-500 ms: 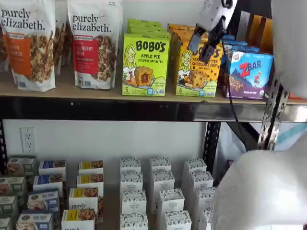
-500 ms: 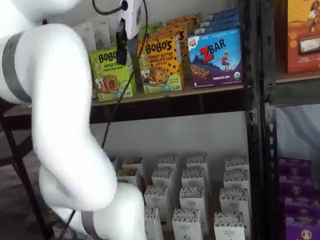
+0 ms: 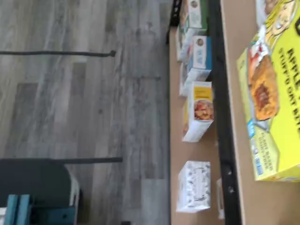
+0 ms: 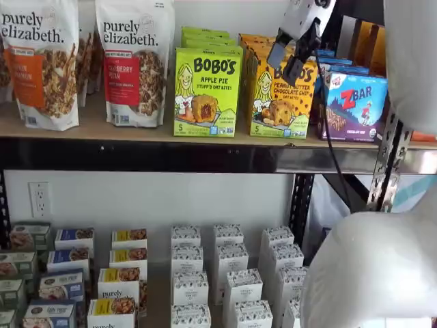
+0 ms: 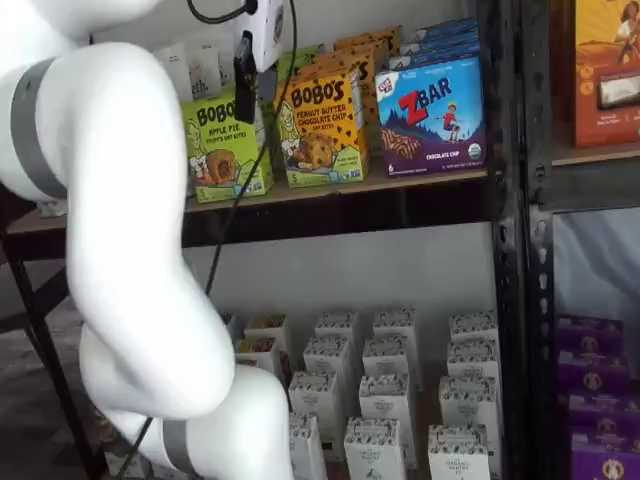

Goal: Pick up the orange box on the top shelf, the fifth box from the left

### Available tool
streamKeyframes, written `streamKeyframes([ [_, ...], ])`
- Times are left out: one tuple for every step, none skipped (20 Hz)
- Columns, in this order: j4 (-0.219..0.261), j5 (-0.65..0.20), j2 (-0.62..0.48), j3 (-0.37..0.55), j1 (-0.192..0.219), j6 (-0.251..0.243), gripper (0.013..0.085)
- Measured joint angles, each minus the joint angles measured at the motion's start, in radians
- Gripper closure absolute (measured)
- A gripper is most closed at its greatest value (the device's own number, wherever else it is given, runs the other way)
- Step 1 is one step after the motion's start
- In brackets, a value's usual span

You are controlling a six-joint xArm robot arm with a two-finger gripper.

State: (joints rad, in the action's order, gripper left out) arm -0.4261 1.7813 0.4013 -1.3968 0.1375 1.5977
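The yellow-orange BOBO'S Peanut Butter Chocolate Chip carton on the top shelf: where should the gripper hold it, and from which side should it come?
Probably across the narrow side walls of the yellow-orange BOBO'S carton, near its top, approaching from the front. It stands upright on the light wood top shelf, with the lime-green Apple Pie carton and blue ZBAR carton close beside, so gaps are tight. The gripper is open before it.

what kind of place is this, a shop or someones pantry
Likely a mock shop or lab: a metal-framed top shelf faced with snack cartons like the orange box, and rows of identical small white cartons below.
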Motion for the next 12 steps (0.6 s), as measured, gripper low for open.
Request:
streamKeyframes([
  [-0.013,-0.021,0.006,0.01,0.004,0.002,0.013],
  [-0.027,-0.046,0.014,0.022,0.008,0.004,0.013],
  [-0.042,-0.075,0.022,0.035,0.012,0.006,0.013],
  [-0.055,-0.101,0.026,0.043,0.015,0.007,0.013],
  [-0.068,-0.132,0.032,0.053,0.018,0.009,0.013],
  [-0.081,-0.165,0.039,0.064,0.02,0.01,0.013],
  [-0.089,-0.199,0.045,0.075,0.02,0.011,0.013],
  [-0.09,-0.22,0.047,0.078,0.021,0.013,0.013],
  [-0.09,-0.24,0.046,0.08,0.022,0.016,0.013],
  [-0.09,-0.259,0.048,0.085,0.023,0.018,0.013],
  [-0.089,-0.282,0.051,0.092,0.025,0.023,0.013],
  [-0.087,-0.311,0.053,0.1,0.029,0.031,0.013],
])
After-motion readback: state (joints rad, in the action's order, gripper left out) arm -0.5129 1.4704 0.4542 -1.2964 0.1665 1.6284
